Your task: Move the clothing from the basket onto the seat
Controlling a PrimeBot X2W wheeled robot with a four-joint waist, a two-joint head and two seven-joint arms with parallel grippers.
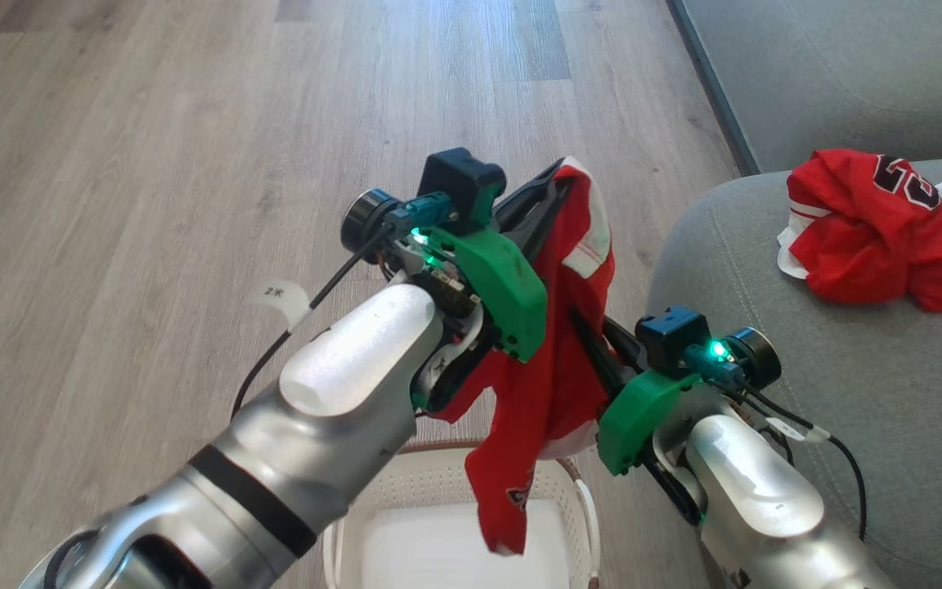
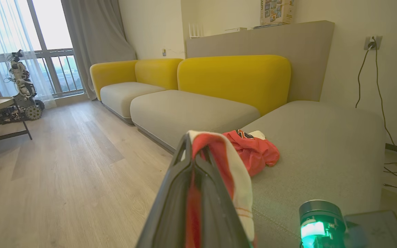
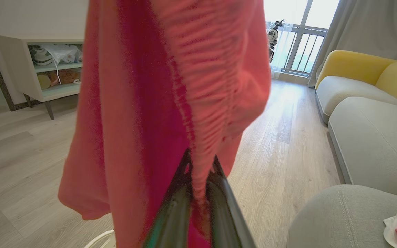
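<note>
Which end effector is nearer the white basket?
Right. The right end effector pinches the hanging red garment partway down, above the basket; the left end effector holds the garment's top edge, higher and farther away.

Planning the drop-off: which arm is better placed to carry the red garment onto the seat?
Right, probably: the right gripper, jaws shut on the garment, is beside the seat; the left gripper holds it farther away.

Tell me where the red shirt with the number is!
The shirt lies crumpled on the grey seat, far right in the head view, apart from the basket at the bottom.
</note>
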